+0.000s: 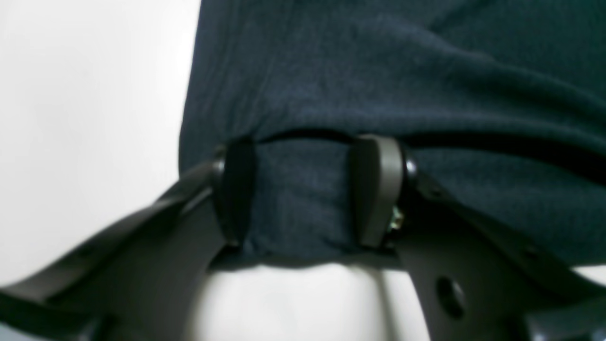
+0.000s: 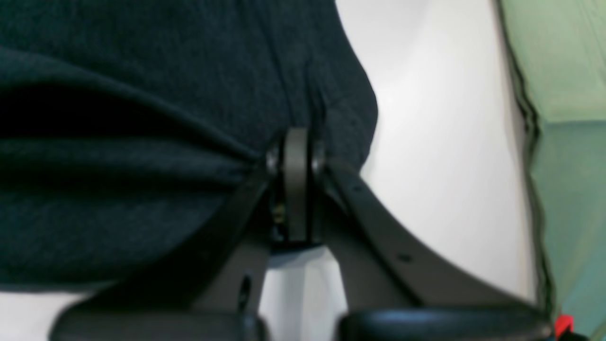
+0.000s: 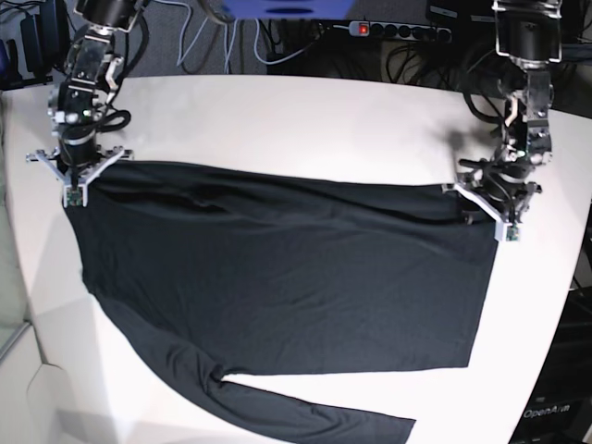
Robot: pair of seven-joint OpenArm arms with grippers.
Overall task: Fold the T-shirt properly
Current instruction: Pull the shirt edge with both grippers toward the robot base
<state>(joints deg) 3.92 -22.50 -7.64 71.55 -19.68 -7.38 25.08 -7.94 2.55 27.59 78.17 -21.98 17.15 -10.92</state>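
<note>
The T-shirt (image 3: 277, 277) lies spread flat on the white counter (image 3: 296, 120); the left end effector (image 1: 303, 189) stands spread, a fold of its corner between the fingers; the right end effector (image 2: 297, 184), pressed together, pinches the opposite corner.

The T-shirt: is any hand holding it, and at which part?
The right hand is shut on the T-shirt at a corner of its far edge. The left hand straddles the other far corner, open, not pinching.
</note>
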